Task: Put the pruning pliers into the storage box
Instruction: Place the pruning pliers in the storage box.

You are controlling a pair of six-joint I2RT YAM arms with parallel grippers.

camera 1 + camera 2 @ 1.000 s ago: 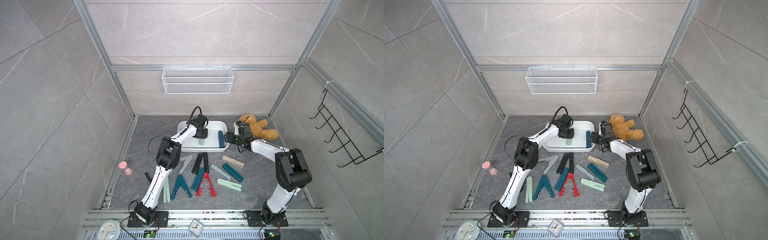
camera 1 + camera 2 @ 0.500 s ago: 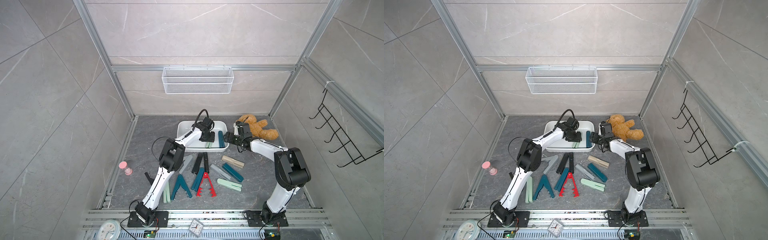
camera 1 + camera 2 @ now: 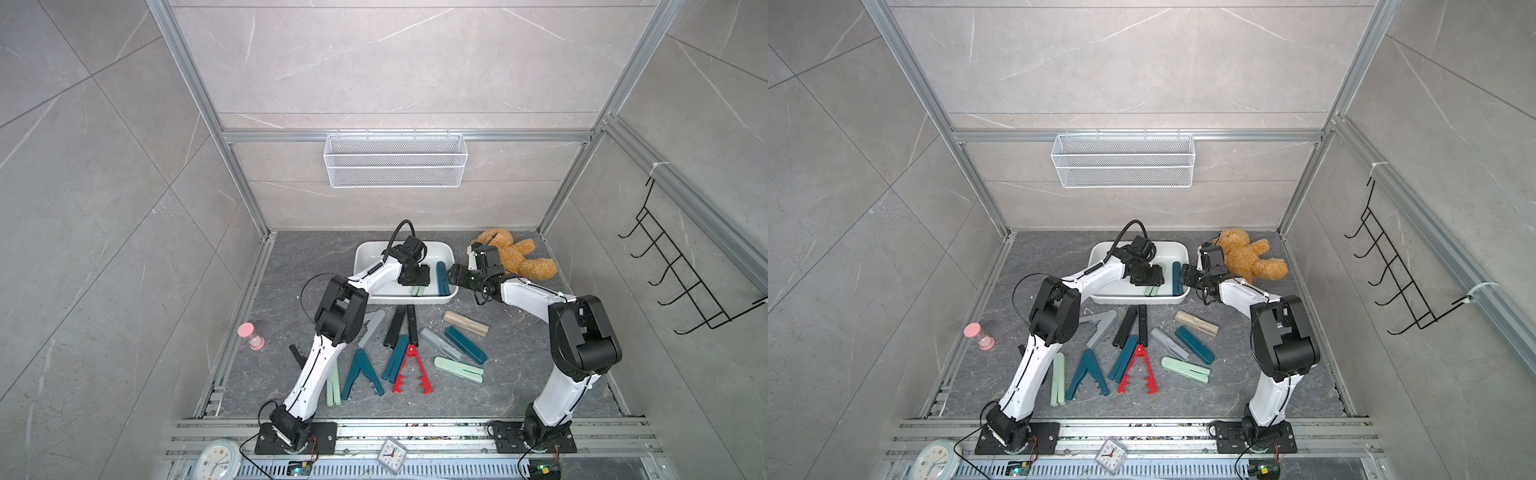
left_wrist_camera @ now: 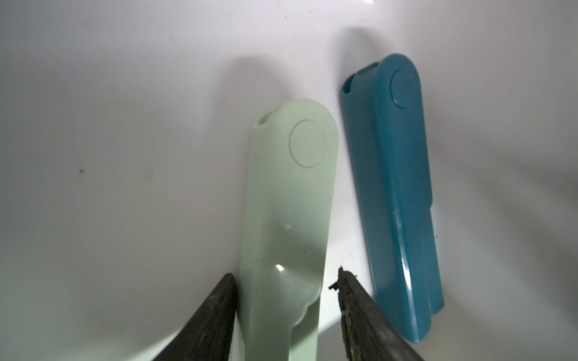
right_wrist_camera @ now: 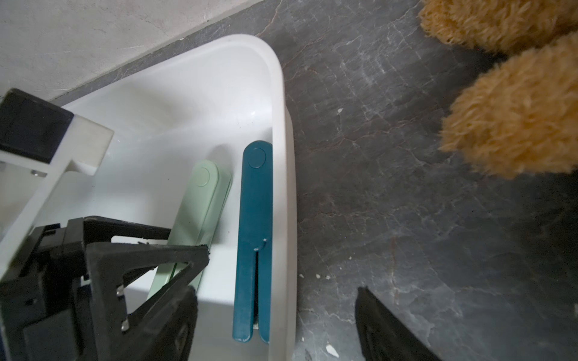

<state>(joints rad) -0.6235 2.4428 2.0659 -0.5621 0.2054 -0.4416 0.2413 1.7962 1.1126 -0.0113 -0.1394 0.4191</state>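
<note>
In a top view the white storage box (image 3: 368, 257) sits mid-frame. At its lower right lie folded mint-green pruning pliers (image 4: 287, 203) and dark teal pliers (image 4: 394, 187), side by side and apart. The left gripper (image 4: 285, 272) straddles the mint pair, released. The right gripper (image 5: 275, 289) gapes across the box rim.

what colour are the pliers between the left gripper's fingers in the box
Mint green; the pliers show best in the left wrist view.

Two pliers (image 3: 441, 276) side by side in storage box (image 3: 370, 259); other pliers (image 3: 409, 370) before it; bear (image 3: 515, 257) right.
</note>
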